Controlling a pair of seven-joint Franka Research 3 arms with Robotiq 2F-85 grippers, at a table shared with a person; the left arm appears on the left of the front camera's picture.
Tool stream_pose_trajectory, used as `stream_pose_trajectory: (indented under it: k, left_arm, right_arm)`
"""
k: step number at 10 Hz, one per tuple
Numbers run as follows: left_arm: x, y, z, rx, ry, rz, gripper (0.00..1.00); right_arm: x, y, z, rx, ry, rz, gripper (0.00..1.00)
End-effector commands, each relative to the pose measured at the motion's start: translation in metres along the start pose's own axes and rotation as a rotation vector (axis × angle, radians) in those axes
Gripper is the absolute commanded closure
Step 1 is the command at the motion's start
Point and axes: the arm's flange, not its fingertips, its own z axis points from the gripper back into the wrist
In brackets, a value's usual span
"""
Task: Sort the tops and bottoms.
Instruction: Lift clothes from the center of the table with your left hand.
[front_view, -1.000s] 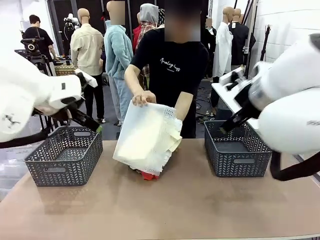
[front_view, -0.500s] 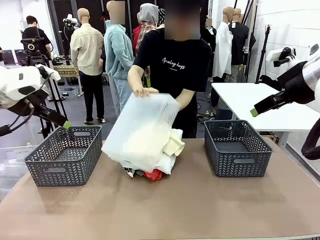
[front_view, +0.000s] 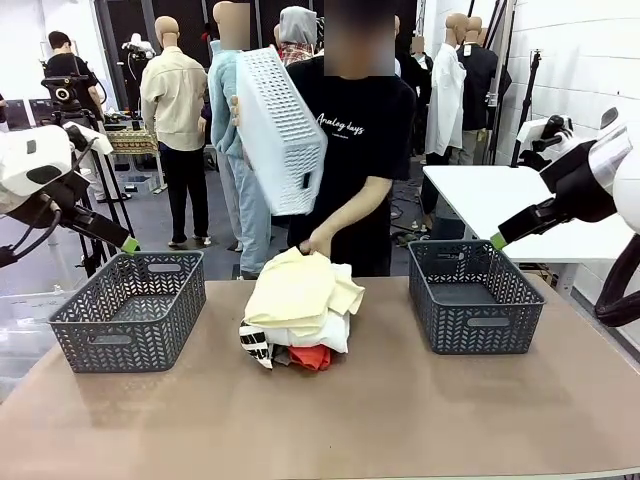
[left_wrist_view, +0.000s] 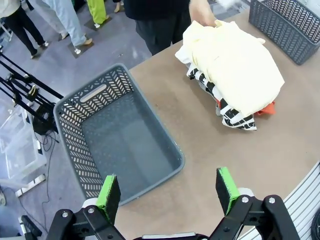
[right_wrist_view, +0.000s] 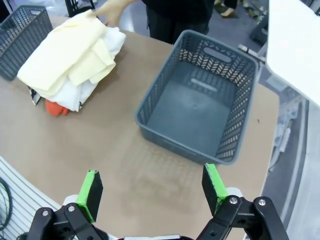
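The tops and bottoms lie in one heap (front_view: 300, 310) at the table's middle: a pale yellow garment (left_wrist_view: 237, 65) on top, white cloth (right_wrist_view: 92, 87) under it, a black-and-white patterned piece (left_wrist_view: 232, 112) and an orange-red one (right_wrist_view: 55, 107) at the bottom. The person's hand (front_view: 318, 243) rests on the heap's far side. My left gripper (front_view: 128, 245) hangs open above the left grey basket, its green pads (left_wrist_view: 109, 197) wide apart and holding nothing. My right gripper (front_view: 498, 240) is open too, above the right grey basket, with its pads (right_wrist_view: 212, 187) bare.
Two empty grey lattice baskets stand on the table, one at the left (front_view: 130, 310) and one at the right (front_view: 475, 295). The person holds a white plastic basket (front_view: 280, 130) tilted up at shoulder height. A white table (front_view: 520, 205) stands behind at the right.
The person has lifted the white basket off the clothes, up to shoulder height, leaving them heaped on the table. Both arms have drawn back from the camera toward the sides.
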Motion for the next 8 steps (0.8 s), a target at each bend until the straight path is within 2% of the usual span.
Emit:
stream_pose_trajectory:
  k: [1, 2, 8]
  left_arm:
    - [-0.041, -0.018, -0.012, -0.03, 0.008, -0.008, 0.0]
    - [0.0, 0.0, 0.0, 0.0, 0.0, 0.0, 0.0]
    - [0.0, 0.0, 0.0, 0.0, 0.0, 0.0, 0.0]
  right_arm:
    - [-0.042, 0.01, -0.017, 0.01, 0.009, -0.011, 0.0]
    - [0.0, 0.0, 0.0, 0.0, 0.0, 0.0, 0.0]
    - [0.0, 0.0, 0.0, 0.0, 0.0, 0.0, 0.0]
